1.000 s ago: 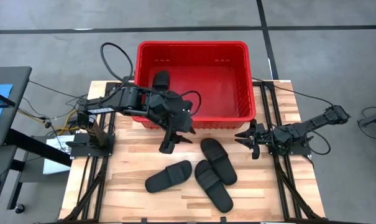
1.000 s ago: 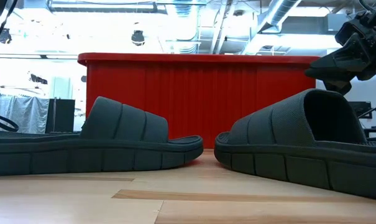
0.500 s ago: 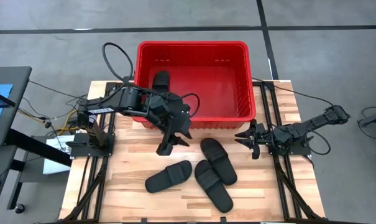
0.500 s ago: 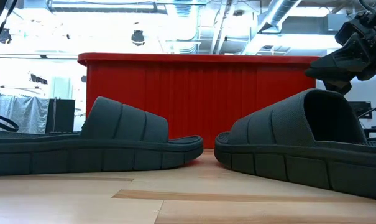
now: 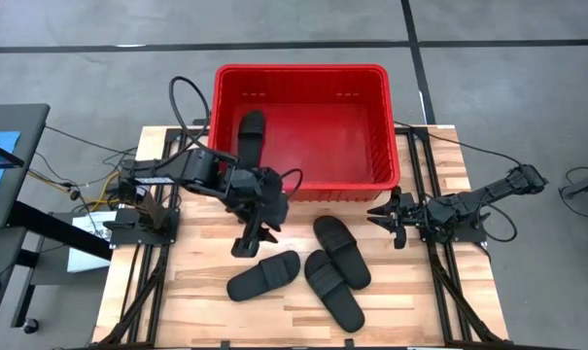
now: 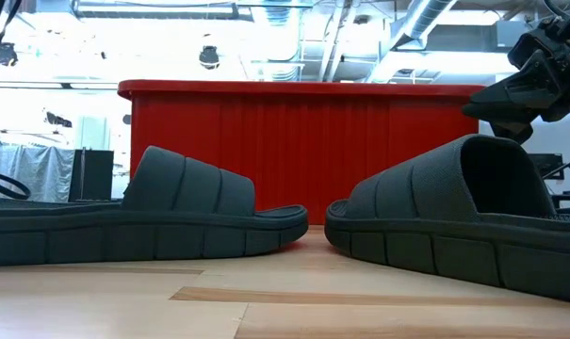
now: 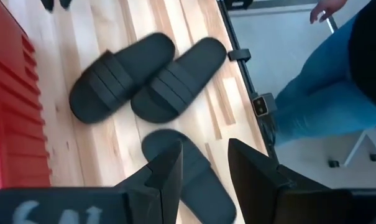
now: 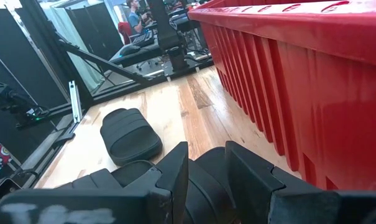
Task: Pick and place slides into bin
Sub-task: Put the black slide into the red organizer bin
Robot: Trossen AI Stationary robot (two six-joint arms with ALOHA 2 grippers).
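A large rectangular red plastic bin point(image 5: 371, 146) with slotted sides is seen at the far edge of the pale wooden slatted table point(image 5: 196, 311). One black matte slide sandal point(image 5: 249, 134) is lying inside the bin against its left wall; only part of it is visible from above, its near end being hidden by the left arm. Three more black slide sandals remain on the table: a left one point(image 5: 263, 275), a far-right one point(image 5: 342, 252) and a near one point(image 5: 333, 290), the latter two lying just beside each other. The left gripper point(image 5: 247, 236) is held over the table just near of the bin and far-left of the left sandal; in the left wrist view its fingers point(image 7: 167, 171) are seen apart with nothing between them, the sandal below partly hidden behind them. The right gripper point(image 5: 389, 216) is parked at the right table edge, near the bin's near-right corner; its fingers point(image 8: 175, 171) are apart and empty. In the low view only two sandals are seen, both cut off at the frame edges, with the bin wall behind them. A person's blue-trousered leg point(image 7: 312, 106) is partly visible beyond the table.
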